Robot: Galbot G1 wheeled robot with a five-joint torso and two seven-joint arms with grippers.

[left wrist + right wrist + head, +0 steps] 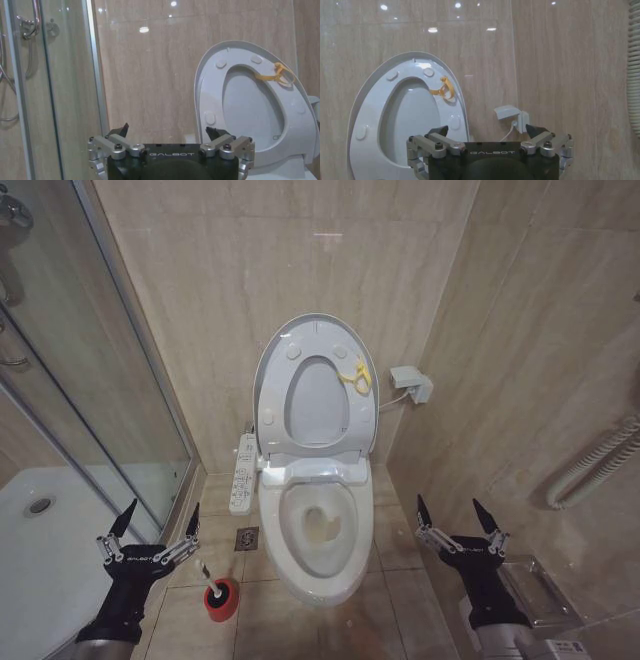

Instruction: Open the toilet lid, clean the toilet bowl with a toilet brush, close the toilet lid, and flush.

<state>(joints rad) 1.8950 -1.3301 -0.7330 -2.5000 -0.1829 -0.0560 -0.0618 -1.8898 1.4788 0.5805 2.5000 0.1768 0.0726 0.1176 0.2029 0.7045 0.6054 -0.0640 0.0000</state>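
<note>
A glass shower door [95,380] stands on the left, with a white shower tray [40,550] and its round drain [40,504] behind it. A floor drain [247,538] sits in the beige tiles. A red holder [222,600] stands nearby. A white wall box [412,384] with a cord hangs on the right.

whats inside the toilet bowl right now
The toilet bowl is open to view, its lid raised against the wall. At its bottom lies a yellowish stain. The toilet brush stands in its red holder on the floor.
</note>
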